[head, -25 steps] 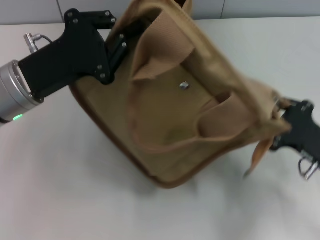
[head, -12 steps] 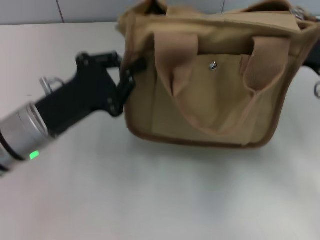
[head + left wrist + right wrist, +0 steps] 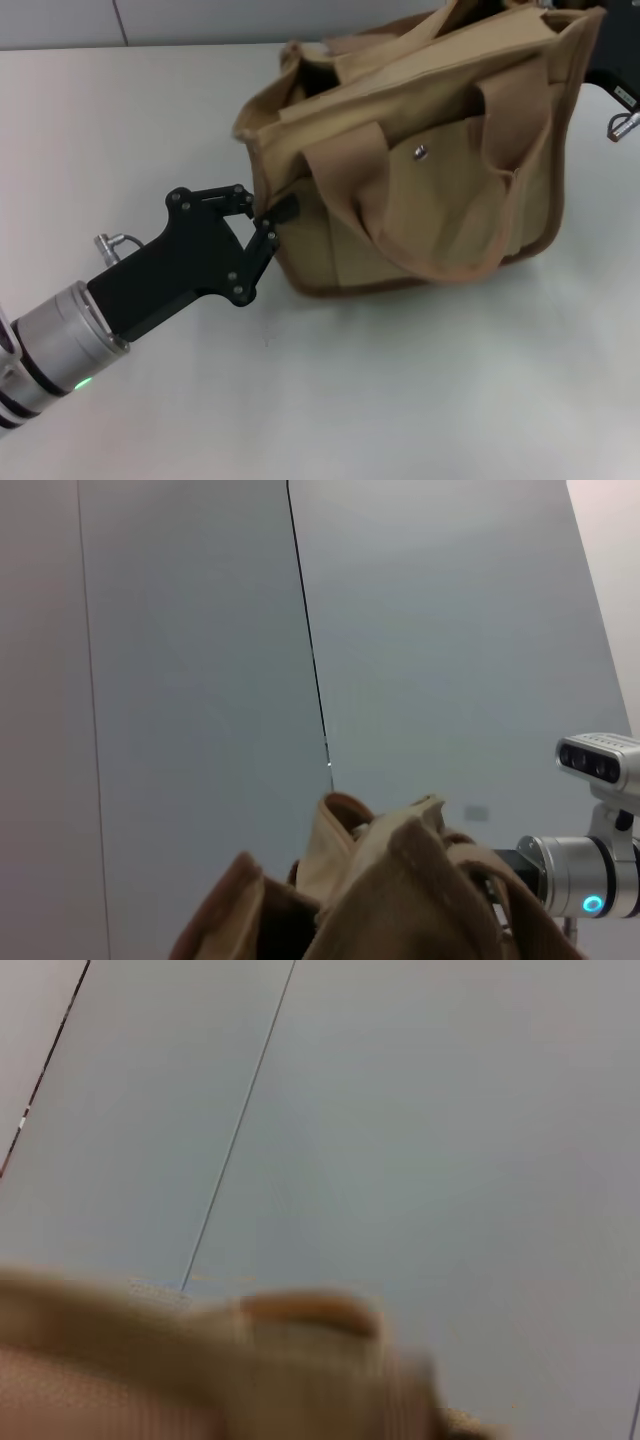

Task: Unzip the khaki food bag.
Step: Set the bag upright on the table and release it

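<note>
Head view: your khaki food bag (image 3: 420, 180) sits upright on the white surface (image 3: 400, 400), top looking gaped. Left gripper (image 3: 275, 215) is pinched on the bag's near-left corner. Right gripper (image 3: 610, 60) is at the far top corner; can't tell its grip.

Left wrist view: the bag's top edge and my right arm.

Right wrist view: blurred fabric.

I'd guess you're mid-unzip; next, confirm the slider's position.

A white tabletop (image 3: 420, 390) runs to a pale grey panelled wall (image 3: 200, 680) (thin dark seams between panels).
</note>
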You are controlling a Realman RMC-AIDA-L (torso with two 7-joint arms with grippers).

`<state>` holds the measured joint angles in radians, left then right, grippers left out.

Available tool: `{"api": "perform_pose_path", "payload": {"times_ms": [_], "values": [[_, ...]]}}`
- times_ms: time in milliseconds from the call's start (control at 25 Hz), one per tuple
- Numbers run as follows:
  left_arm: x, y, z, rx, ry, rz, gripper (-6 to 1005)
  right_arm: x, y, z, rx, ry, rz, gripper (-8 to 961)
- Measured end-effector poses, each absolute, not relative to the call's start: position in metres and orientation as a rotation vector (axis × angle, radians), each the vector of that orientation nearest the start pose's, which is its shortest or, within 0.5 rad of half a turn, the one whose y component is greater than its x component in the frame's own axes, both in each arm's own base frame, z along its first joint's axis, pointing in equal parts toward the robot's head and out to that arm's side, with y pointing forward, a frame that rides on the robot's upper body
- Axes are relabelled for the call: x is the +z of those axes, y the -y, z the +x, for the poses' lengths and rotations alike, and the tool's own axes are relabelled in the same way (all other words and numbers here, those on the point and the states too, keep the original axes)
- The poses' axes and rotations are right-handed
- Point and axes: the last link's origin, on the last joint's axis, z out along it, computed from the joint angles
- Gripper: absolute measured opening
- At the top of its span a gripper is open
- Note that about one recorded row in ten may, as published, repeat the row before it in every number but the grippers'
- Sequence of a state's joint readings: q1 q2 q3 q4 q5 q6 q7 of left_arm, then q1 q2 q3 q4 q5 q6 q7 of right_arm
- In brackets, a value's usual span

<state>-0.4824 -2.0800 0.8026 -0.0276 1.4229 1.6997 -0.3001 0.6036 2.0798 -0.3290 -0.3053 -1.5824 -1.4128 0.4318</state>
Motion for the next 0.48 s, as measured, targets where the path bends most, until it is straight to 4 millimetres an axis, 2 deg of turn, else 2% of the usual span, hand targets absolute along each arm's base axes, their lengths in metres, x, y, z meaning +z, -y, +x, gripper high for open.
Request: {"api": "perform_pose_path", "payload": {"times_ms": [120,240,360,480], "values": [[-0.056,-0.257,-0.258,-1.142,0.064,-2.275,80,0.021,-0.369,0.264,0.822,-0.029,-1.988,94],[-0.057,-0.258,-0.26,-1.141,0.094,-2.278,80,0.02,-0.367,0.268,0.819,-0.042,-1.984,151],[-0.054,-0.258,-0.261,-1.146,0.094,-2.26,169,0.025,-0.359,0.274,0.835,-0.053,-1.952,209],[-0.042,-0.254,-0.265,-1.177,0.082,-2.2,266,0.041,-0.347,0.283,0.891,-0.075,-1.842,266]]}}
